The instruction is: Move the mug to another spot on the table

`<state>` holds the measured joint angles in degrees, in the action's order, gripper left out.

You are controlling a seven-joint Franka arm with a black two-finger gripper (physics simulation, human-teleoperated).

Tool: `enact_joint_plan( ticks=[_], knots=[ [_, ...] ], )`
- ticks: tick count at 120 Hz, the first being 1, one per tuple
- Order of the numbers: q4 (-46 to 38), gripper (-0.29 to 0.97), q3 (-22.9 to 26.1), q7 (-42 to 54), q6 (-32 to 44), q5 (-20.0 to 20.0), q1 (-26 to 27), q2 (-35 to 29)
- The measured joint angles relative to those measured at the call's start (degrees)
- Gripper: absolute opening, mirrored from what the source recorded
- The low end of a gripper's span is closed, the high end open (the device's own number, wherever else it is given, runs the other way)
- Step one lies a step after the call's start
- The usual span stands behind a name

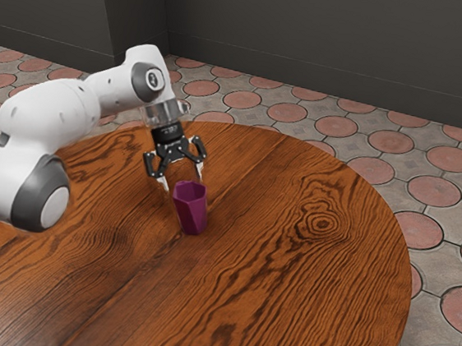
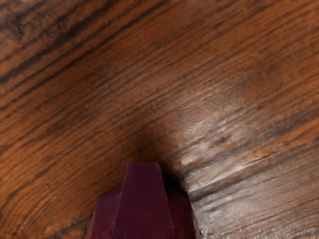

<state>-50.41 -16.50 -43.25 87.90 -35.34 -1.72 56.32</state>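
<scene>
On the round wooden table [image 1: 312, 264], somewhat toward the exterior view's left of its middle, the mug [image 1: 190, 208] stands upright. It is dark purple with flat, faceted sides and narrows toward its base, and its open mouth faces up. No handle can be made out in the exterior view. The arm [image 1: 45, 129] comes in from the exterior view's left, white with grey joints, and bends down over the tabletop so that the gripper [image 1: 183, 180] points down at the mug from just above and behind it. Its two fingers [image 1: 165, 183] are spread wide, about as far apart as the mug's rim is broad, with the pale tips hanging near rim height, one to each side. Whether either tip touches the rim cannot be told; neither is seen pressing on the mug's sides, so the gripper is agape and has hold of nothing. In the wrist view the mug [image 2: 143, 209] sits close under the hand, one flat purple facet turned to the camera and a soft shadow behind it on the table [image 2: 209, 79], whose dark grain runs slantwise past it with a pale sheen just beside the mug. Around the table lies a floor [image 1: 431, 161] of round reddish pavers set in grey, and dark walls [image 1: 329, 26] stand behind.
</scene>
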Motion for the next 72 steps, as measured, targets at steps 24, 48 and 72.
enact_joint_plan(
  ticks=[24, 48, 72],
  knots=[
    [-7.29, 0.67, 0.12, 0.17, -0.37, 6.94, 4.34, -12.63],
    [-24.43, 0.67, 3.49, 6.14, -0.38, 21.09, 8.93, -30.8],
    [-33.16, 0.68, 4.26, 20.4, -0.25, 27.93, 9.12, -39.98]
  ],
)
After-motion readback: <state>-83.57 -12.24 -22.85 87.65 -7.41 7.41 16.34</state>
